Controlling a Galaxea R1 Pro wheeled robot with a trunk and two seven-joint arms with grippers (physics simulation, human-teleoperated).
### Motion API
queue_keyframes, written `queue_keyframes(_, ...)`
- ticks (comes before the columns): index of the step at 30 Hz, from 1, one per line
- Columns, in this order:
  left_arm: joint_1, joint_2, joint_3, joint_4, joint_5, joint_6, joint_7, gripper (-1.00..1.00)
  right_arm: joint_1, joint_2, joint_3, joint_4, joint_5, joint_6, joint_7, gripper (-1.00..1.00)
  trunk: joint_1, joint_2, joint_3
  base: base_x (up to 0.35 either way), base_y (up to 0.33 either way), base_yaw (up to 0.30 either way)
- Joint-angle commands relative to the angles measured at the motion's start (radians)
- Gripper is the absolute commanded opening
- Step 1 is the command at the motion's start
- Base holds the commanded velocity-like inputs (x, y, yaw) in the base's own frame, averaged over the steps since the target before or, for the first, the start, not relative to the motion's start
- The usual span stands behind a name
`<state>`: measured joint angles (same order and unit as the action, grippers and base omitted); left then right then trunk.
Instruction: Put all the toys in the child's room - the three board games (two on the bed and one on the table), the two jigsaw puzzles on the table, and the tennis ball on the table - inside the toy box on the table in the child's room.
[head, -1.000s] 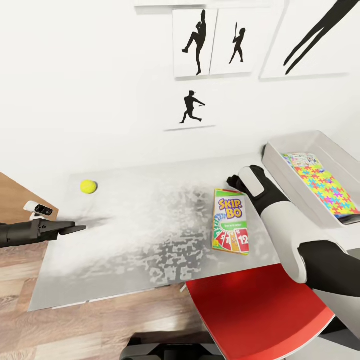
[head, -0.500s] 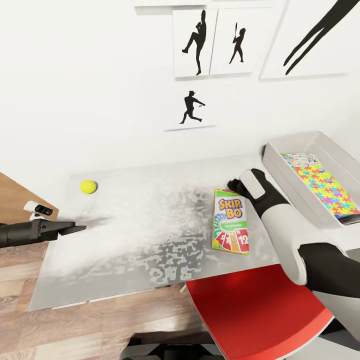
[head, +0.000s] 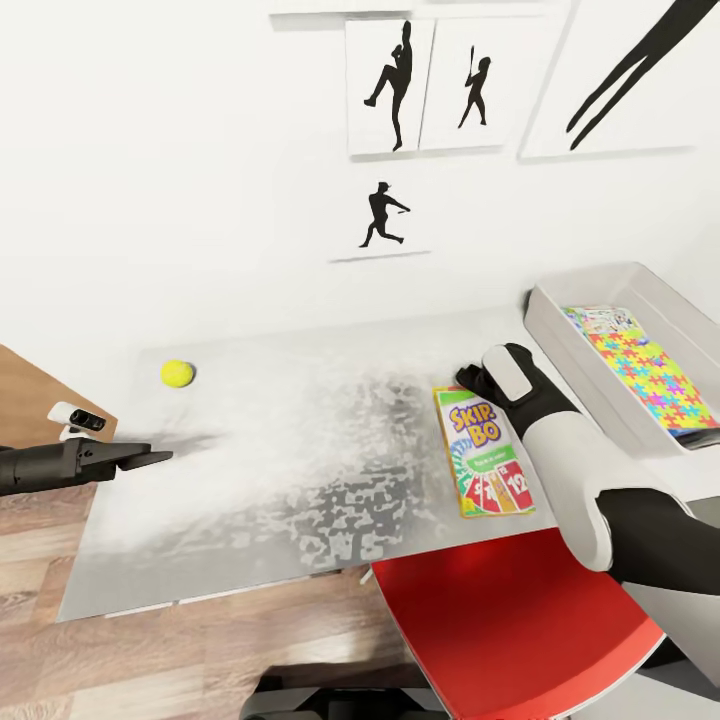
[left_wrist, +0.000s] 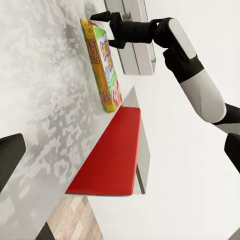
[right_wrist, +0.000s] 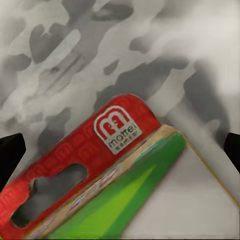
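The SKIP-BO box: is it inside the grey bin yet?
No. The SKIP-BO box lies flat on the desk, beside the grey bin.

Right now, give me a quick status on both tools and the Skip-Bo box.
Right tool open at the far end of the Skip-Bo box, box flat on table. Left tool idle at table's left edge. Tennis ball not yet collected. No obstruction.

- Head camera looks steeply down over the mottled pale grey desk (head: 280, 470).
- Left wrist camera faces along it from a distance.
- Right wrist camera hovers close above the green-and-red "SKIP-BO" game box (head: 485, 452) (left_wrist: 105, 70) (right_wrist: 100, 175), which all three views share.
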<state>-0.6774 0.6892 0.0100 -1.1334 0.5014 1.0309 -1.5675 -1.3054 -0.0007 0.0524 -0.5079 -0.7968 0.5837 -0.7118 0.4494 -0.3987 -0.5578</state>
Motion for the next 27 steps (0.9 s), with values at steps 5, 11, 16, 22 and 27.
queue_keyframes(5,-0.001,0.001,-0.001,0.000,0.000,0.011,-0.003,1.00,0.000,0.002,0.001,0.031,-0.022,0.002,-0.007,1.00,0.001,-0.001,-0.002,-0.037,0.000,0.000)
queue_keyframes(11,-0.001,0.000,-0.001,0.000,0.000,0.011,-0.003,1.00,0.000,0.005,0.001,0.032,-0.022,0.002,-0.006,1.00,0.001,-0.001,-0.002,-0.004,0.000,0.000)
queue_keyframes(16,-0.001,0.000,-0.001,0.000,0.000,0.011,-0.003,1.00,0.000,0.007,0.001,0.032,-0.023,0.002,-0.006,1.00,0.001,-0.001,-0.002,0.000,0.007,0.000)
queue_keyframes(22,-0.001,0.001,-0.001,0.000,0.000,0.011,-0.003,1.00,0.000,0.007,0.001,0.032,-0.024,0.003,-0.006,1.00,0.001,-0.001,-0.002,0.000,0.038,0.000)
queue_keyframes(27,-0.001,0.001,-0.001,0.000,0.000,0.011,-0.003,1.00,0.000,0.009,0.001,0.032,-0.024,0.004,-0.006,1.00,0.001,-0.001,-0.002,0.000,0.029,0.000)
